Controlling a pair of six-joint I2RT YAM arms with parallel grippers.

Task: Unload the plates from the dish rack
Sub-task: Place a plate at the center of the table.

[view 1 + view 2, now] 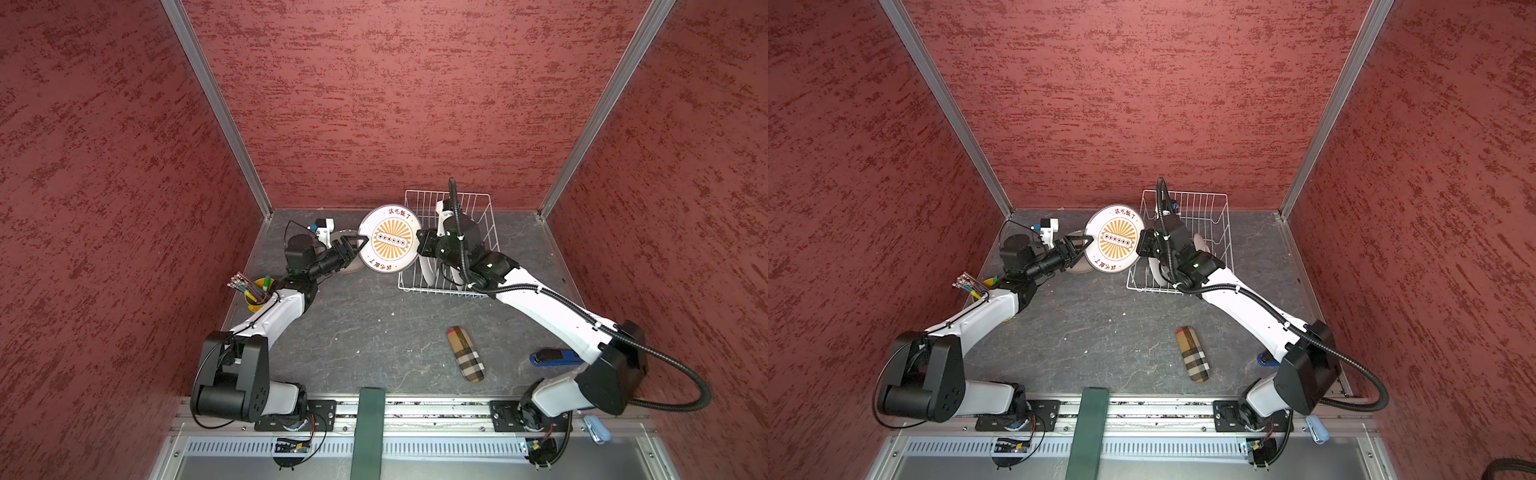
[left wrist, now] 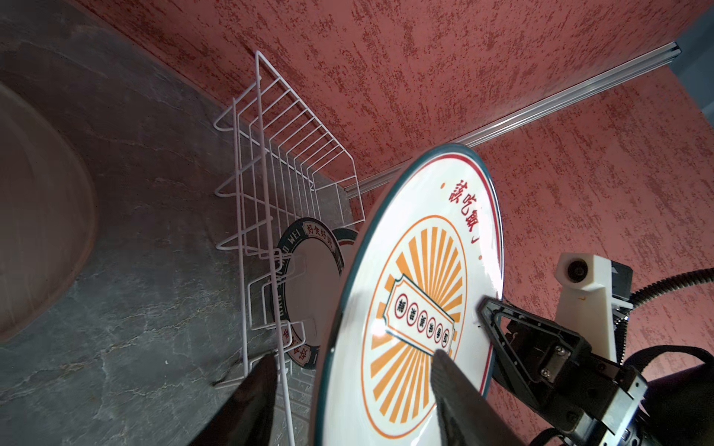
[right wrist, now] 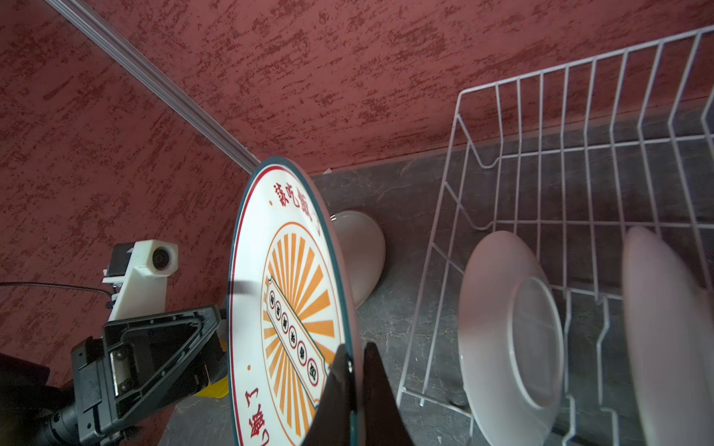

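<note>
The right end effector (image 3: 355,349) is clamped on the rim of the sunburst plate (image 3: 289,270), one finger on the face and one on the back. It holds the plate on edge in the air, off the counter (image 1: 374,324), with the printed face turned up toward the top views. On the opposite rim, the left end effector (image 1: 354,248) stands with its jaws apart, straddling the plate's edge. In the left wrist view one finger (image 2: 459,382) lies over the face and the other is behind the plate. I cannot tell whether either one touches it.

The held plate hangs just beside the dish rack (image 1: 446,192), on the side nearer the left arm. In the rack, a white plate (image 3: 510,340) and a second plate (image 3: 664,328) stand on edge between the prongs. The left wrist view shows a green-lettered plate (image 2: 309,289) there too. A grey-beige plate (image 3: 359,255) lies flat on the counter below the left end effector.
</note>
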